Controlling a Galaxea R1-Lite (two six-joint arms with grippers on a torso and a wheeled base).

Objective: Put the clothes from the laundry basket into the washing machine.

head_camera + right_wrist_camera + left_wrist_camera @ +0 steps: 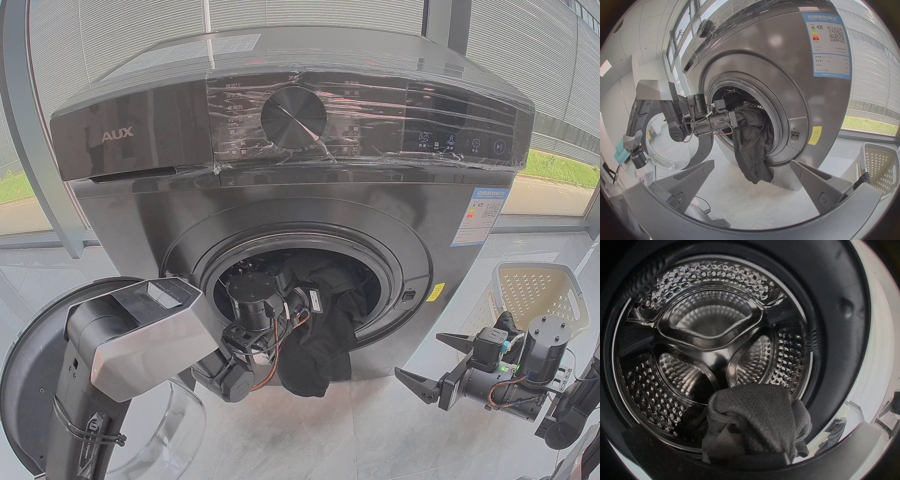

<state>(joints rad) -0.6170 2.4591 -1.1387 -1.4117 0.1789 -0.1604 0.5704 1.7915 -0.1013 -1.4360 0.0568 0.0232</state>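
A bright test room: a film-wrapped washing machine [156, 212] on pale floor tiles [375, 431] before tall windows [556, 94].

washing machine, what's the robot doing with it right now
The robot is loading laundry. Its left gripper is at the open mouth of the washing machine with a dark garment, which lies partly inside and hangs out over the rim toward the floor. The right gripper is open and empty above the floor beside the laundry basket, where another dark piece shows.
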